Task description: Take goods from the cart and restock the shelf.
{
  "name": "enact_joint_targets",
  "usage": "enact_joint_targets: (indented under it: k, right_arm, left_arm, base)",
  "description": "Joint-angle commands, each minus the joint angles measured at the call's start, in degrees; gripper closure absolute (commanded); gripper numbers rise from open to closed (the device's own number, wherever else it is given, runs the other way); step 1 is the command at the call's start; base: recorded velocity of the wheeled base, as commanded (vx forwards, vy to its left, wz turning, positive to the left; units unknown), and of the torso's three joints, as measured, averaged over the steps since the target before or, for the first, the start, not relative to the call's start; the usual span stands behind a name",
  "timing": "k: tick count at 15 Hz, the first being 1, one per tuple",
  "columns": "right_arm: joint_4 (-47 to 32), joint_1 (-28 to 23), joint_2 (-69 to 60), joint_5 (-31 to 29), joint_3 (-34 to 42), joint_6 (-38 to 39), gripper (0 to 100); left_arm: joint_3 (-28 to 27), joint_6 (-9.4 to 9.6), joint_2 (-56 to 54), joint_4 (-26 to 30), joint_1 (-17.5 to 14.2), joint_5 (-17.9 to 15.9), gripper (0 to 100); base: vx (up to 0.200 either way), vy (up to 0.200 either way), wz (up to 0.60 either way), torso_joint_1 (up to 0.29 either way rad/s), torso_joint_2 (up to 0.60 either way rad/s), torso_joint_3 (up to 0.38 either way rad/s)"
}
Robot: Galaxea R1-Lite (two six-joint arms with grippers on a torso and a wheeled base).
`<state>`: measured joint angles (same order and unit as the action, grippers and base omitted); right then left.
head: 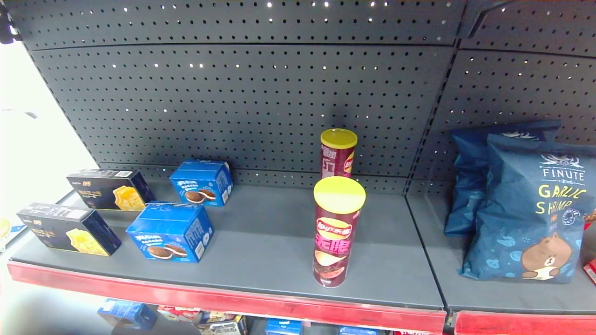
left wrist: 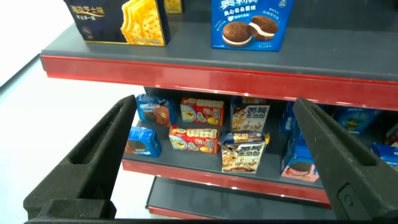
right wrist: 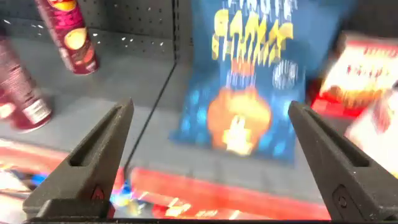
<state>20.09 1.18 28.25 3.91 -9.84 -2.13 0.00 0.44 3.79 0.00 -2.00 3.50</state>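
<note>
Shelf (head: 270, 242) is lying straight ahead of both arms, its red front lip running crosswise to them. Nothing is being carried: the left gripper (left wrist: 213, 102) is hanging with its fingers spread wide and nothing between them, and the right gripper (right wrist: 210, 107) is gaping just as wide, equally empty.

The left one is sitting below the red lip, facing the lower shelf (left wrist: 180, 160), which is holding a jumble of small snack boxes. The right one is pointing at the front garlic shrimp bag (right wrist: 249, 93), with the near chip can (right wrist: 22, 93) off to one side.

Which way the cart lies from either set of fingers, I cannot tell.

On the upper shelf, two dark cracker boxes (head: 69, 228) are lying flat at the left end, one behind the other. Just beside them, two blue cookie boxes (head: 171, 231) are lined up the same way. Two chip cans (head: 336, 232) are standing upright mid-shelf, long axis vertical, one behind the other. Two garlic shrimp bags are leaning in the right bay.

My read: the bare stretch between cookie boxes and cans is sitting nearer the left arm, so that looks like the likely slot. Either arm is needing a load first.
</note>
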Motion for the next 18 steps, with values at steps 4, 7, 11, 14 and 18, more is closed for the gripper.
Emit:
enact_joint_targets:
  k: [4, 7, 11, 14, 18]
  right_arm:
    - [-2.60, -3.82, -11.11, -0.31, 5.62, 0.29, 0]
    - [-10.25, -5.66, -15.77, -0.22, 4.74, 0.20, 0]
    - [-21.41, -8.13, -21.92, -0.31, 1.84, -0.50, 0]
    - [-23.34, -8.65, -22.62, -1.54, 1.75, -2.96, 0]
    - [-23.34, -8.74, -22.62, -2.16, 2.19, -2.88, 0]
  left_arm:
    - [0.00, 0.00, 0.08, 0.00, -0.02, 0.02, 0]
    - [0.00, 0.26, -0.01, 0.00, 0.94, -2.09, 0]
    - [-15.29, 8.53, 22.40, -2.20, 2.26, -12.46, 0]
    - [-29.71, 8.17, 48.33, -11.25, 8.06, -26.97, 0]
    - [-45.18, 1.67, 79.79, -31.55, 21.34, -20.81, 0]
  base:
    - [0.000, 0.000, 0.00, 0.000, 0.00, 0.000]
    - [0.000, 0.000, 0.00, 0.000, 0.00, 0.000]
    - [0.000, 0.000, 0.00, 0.000, 0.00, 0.000]
    - [0.000, 0.000, 0.00, 0.000, 0.00, 0.000]
    - [0.000, 0.000, 0.00, 0.000, 0.00, 0.000]
